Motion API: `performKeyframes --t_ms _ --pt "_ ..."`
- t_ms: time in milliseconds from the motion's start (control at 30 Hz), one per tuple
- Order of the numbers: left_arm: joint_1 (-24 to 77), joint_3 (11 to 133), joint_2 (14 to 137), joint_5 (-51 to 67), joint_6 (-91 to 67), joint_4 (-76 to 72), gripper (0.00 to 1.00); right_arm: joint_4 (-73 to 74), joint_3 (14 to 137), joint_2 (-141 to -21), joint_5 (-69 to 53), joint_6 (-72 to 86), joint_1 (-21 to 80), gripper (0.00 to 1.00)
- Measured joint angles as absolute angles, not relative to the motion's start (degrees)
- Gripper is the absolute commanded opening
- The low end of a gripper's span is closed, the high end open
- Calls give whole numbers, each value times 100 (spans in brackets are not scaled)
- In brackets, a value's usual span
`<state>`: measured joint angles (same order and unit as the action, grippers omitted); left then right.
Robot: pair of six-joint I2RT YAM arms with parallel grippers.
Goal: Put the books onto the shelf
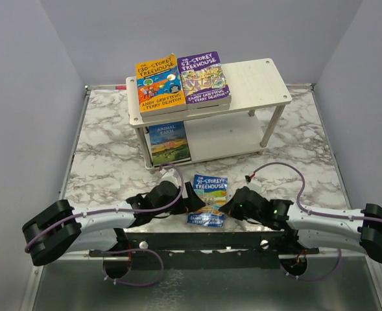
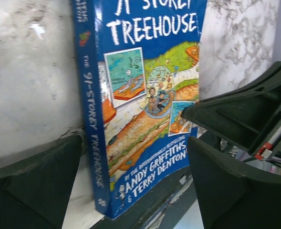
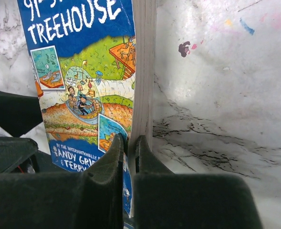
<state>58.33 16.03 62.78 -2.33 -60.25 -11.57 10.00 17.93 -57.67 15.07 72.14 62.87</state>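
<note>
Here, right end effector (image 3: 129, 157) pinching blue book (image 3: 83, 71)

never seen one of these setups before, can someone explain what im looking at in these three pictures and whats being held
These are two robot arms bolted to the near edge of a marble-patterned table, each ending in a two-finger gripper. The wide picture looks down from above and behind them; the other two come from small cameras on each wrist, so the dark shapes at their lower edges are the arms' own fingers.

At the back stands a small two-tier shelf. An orange book and a purple book lie on its top board, and Animal Farm sits on the lower one.

Between the arms is a blue Treehouse book. The right gripper is shut on its page edge. The left gripper is open, its fingers either side of the book near the spine, not clamping it.
</note>
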Motion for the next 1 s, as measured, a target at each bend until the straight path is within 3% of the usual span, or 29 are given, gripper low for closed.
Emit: performKeyframes --t_ms 233,467,667,800,900,1000 --pt "5575 1406 6831 386 -6139 -2300 86 685 1549 -5653 1365 7509 6252 1" --pt "5282 919 7262 836 -6300 -3710 73 534 1492 -5704 1315 7679 6250 1" --pt "5227 801 7642 1111 -6329 -4268 52 204 1492 -5964 1210 7738 6250 1" --pt "5196 701 7728 1256 -6364 -4353 28 -62 1492 -6152 1111 7754 6250 1" --pt "5164 631 7732 1343 -6447 -4405 0 -154 1476 -6193 1063 7754 6250 1" --pt "5133 628 7675 1409 -6469 -4442 0 -198 1441 -6171 1052 7767 6250 1"
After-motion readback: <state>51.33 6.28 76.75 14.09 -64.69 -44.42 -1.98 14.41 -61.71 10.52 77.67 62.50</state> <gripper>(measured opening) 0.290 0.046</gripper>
